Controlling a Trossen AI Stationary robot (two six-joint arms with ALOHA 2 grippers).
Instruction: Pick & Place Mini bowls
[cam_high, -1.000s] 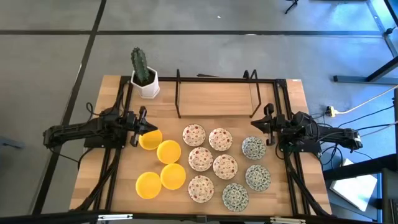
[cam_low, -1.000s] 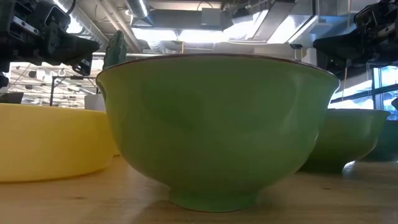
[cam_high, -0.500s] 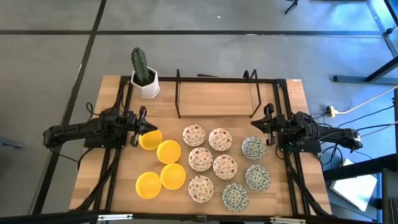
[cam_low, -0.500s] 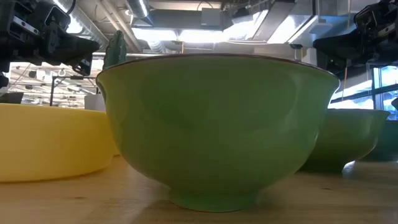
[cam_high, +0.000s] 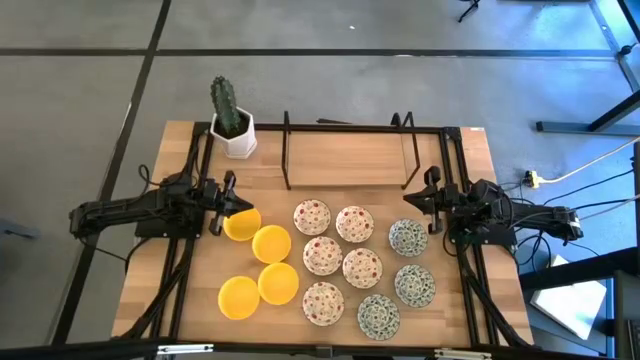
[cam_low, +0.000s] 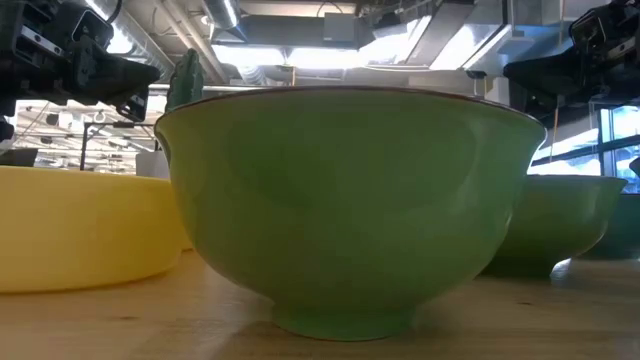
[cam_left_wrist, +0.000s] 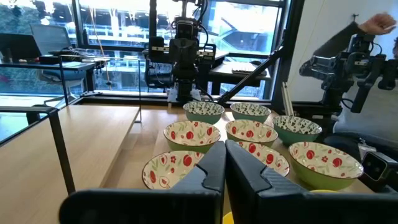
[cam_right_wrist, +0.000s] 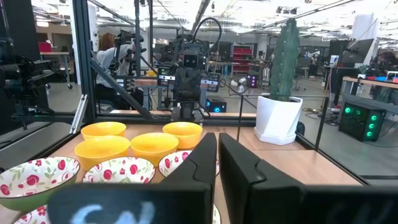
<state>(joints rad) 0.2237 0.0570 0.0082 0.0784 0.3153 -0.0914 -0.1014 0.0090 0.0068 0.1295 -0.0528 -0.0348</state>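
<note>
Yellow, red-flowered and green-patterned mini bowls (cam_high: 342, 265) sit mid-worktop (cam_high: 340, 160) between the closed, empty left gripper (cam_high: 226, 203) and right gripper (cam_high: 420, 200).

Colours only:
- 4 yellow bowls (cam_high: 258, 263): plain bright yellow, no pattern.
- 5 floral bowls (cam_high: 338, 254): white inside, red-pink flower speckles; green outside in the left wrist view.
- 3 green-patterned bowls (cam_high: 405, 270): white with green-grey pattern.
- Surface (cam_high: 350, 160): light wood grain.
- Cactus (cam_high: 225, 104): green, in a white pot (cam_high: 238, 137).
- Left gripper (cam_high: 227, 203) and right gripper (cam_high: 418, 202): black, same as both arms.
- Floor (cam_high: 80, 90): grey.
</note>
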